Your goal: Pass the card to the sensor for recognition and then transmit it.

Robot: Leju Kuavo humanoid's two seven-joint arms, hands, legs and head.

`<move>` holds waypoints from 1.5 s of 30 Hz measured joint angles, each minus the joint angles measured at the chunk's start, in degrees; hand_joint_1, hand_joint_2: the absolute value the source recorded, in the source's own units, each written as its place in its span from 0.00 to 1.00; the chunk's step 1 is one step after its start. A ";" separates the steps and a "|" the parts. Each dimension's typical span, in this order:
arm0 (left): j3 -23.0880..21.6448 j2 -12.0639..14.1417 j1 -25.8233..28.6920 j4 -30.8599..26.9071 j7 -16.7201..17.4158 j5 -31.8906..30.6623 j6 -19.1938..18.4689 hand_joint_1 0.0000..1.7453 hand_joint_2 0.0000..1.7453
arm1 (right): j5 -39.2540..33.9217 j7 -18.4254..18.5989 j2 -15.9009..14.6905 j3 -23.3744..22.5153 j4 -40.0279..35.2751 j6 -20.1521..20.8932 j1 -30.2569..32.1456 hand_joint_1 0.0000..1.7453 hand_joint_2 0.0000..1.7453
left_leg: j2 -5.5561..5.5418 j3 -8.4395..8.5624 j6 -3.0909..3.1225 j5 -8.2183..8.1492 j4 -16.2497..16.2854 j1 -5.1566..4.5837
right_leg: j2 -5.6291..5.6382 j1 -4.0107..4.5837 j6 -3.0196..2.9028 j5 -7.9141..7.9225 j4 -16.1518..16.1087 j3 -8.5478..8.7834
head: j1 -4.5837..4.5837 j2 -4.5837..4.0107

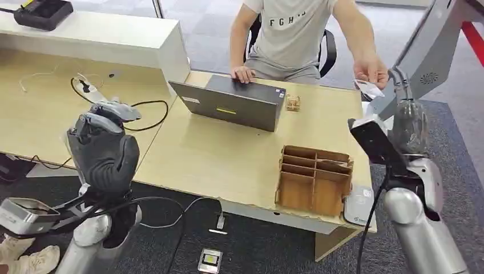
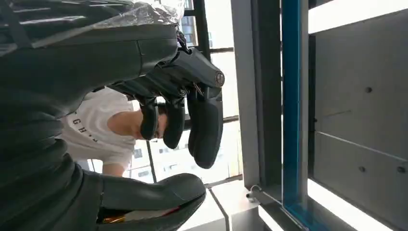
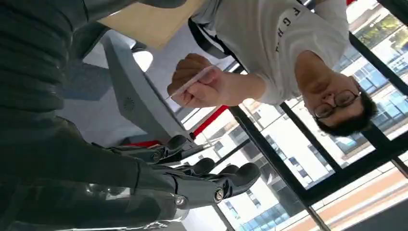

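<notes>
A seated person's hand point(image 1: 370, 69) holds a white card point(image 1: 368, 87) over the desk's far right edge. In the right wrist view the card point(image 3: 192, 82) shows edge-on, pinched in that person's hand point(image 3: 199, 86). My right hand point(image 1: 408, 123) is raised just below the card, apart from it. Its fingers point(image 3: 211, 178) are stretched out and hold nothing. A white flat sensor point(image 1: 358, 206) lies at the desk's near right corner. My left hand point(image 1: 105, 145) is raised over the left side of the desk, its fingers point(image 2: 183, 120) apart from the thumb point(image 2: 159, 192) and empty.
A wooden divided organizer point(image 1: 314, 180) stands beside the sensor. A grey laptop point(image 1: 234, 103) sits in front of the person, with a small wooden piece point(image 1: 293, 103) next to it. Cables point(image 1: 142, 111) lie on the left desk. A small device point(image 1: 210, 260) is on the floor.
</notes>
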 joint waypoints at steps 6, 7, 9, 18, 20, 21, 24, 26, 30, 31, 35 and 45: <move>-0.54 -0.26 -0.71 0.72 -0.48 0.35 0.20 0.69 1.00 | 1.68 1.29 0.13 2.14 11.07 0.78 -5.83 0.00 1.00 | -0.01 -0.02 0.01 0.00 0.01 0.00 | 0.00 0.00 0.00 0.00 0.00 -0.01 | -0.04 0.00; -0.57 -0.39 -0.80 0.81 -0.68 0.44 0.20 0.68 1.00 | 2.47 1.82 0.18 2.54 12.43 1.07 -6.56 0.00 1.00 | -0.01 -0.04 0.01 0.00 0.01 0.00 | 0.00 0.00 0.00 0.00 0.00 -0.02 | 0.00 0.00; -0.63 -0.55 -0.93 0.98 -0.98 0.50 0.15 0.68 1.00 | 4.56 3.01 0.44 3.80 15.98 1.53 -8.54 0.00 1.00 | 0.01 -0.04 0.01 0.00 0.01 0.00 | 0.01 0.00 0.00 0.00 0.00 -0.03 | -0.02 0.00; -0.72 -0.72 -0.85 1.07 -1.27 0.52 0.28 0.72 1.00 | 10.60 6.66 0.87 8.24 28.03 2.80 -13.83 1.00 1.00 | -0.02 -0.03 0.01 0.00 0.02 0.00 | -0.01 0.00 0.00 0.00 0.00 -0.03 | -0.02 0.00; -0.72 -0.72 -0.85 1.07 -1.27 0.59 0.35 0.72 1.00 | 10.90 6.80 0.81 8.72 29.67 2.80 -14.10 1.00 1.00 | -0.01 -0.02 0.01 0.00 0.02 0.00 | 0.00 0.00 0.00 0.00 0.00 -0.03 | -0.02 0.00; -0.72 -0.72 -0.86 1.07 -1.27 0.61 0.35 0.72 1.00 | 10.99 6.82 0.74 8.96 30.28 2.82 -14.17 1.00 1.00 | -0.01 -0.02 0.01 0.00 0.02 0.00 | 0.00 0.00 0.00 0.00 0.00 -0.03 | -0.02 0.00; -0.70 -0.72 -0.86 1.07 -1.27 0.66 0.35 0.72 1.00 | 11.56 6.99 0.70 9.59 32.03 2.97 -14.27 1.00 1.00 | -0.01 -0.03 0.01 0.00 0.02 0.00 | 0.00 0.00 0.00 0.00 0.00 -0.03 | -0.02 0.00; -0.70 -0.72 -0.85 1.07 -1.25 0.68 0.35 0.71 1.00 | 11.67 7.19 0.70 9.90 32.75 2.97 -14.28 1.00 1.00 | -0.01 -0.02 0.01 0.00 0.02 0.00 | 0.00 0.00 0.00 0.00 0.00 -0.03 | -0.02 0.00; -0.70 -0.72 -0.82 1.07 -1.25 0.87 0.35 0.73 1.00 | 11.82 7.45 0.70 10.45 34.02 2.97 -14.28 1.00 1.00 | -0.01 -0.02 0.01 0.00 0.02 0.00 | 0.00 0.00 0.00 0.00 0.00 -0.03 | -0.02 0.00; -0.68 -0.72 -0.78 1.07 -1.25 0.90 0.35 0.74 1.00 | 11.82 7.52 0.70 10.53 34.33 2.97 -14.28 1.00 1.00 | -0.01 -0.02 0.01 0.00 0.02 0.00 | 0.00 0.00 0.00 0.00 0.00 -0.03 | -0.02 0.00; -0.42 -0.72 -0.52 1.07 -1.25 0.92 0.35 0.74 1.00 | 11.78 7.56 0.68 10.88 35.13 2.97 -14.28 1.00 1.00 | -0.01 -0.01 0.01 0.00 0.02 0.00 | 0.00 0.00 0.00 0.00 0.00 -0.03 | -0.02 0.00; 0.04 -0.72 0.37 1.05 -1.27 0.92 0.17 0.71 1.00 | 11.19 6.64 0.72 11.34 36.25 1.57 -14.24 1.00 1.00 | -0.01 -0.01 0.01 0.00 0.02 0.00 | 0.00 0.00 0.00 0.00 0.00 -0.02 | -0.02 0.00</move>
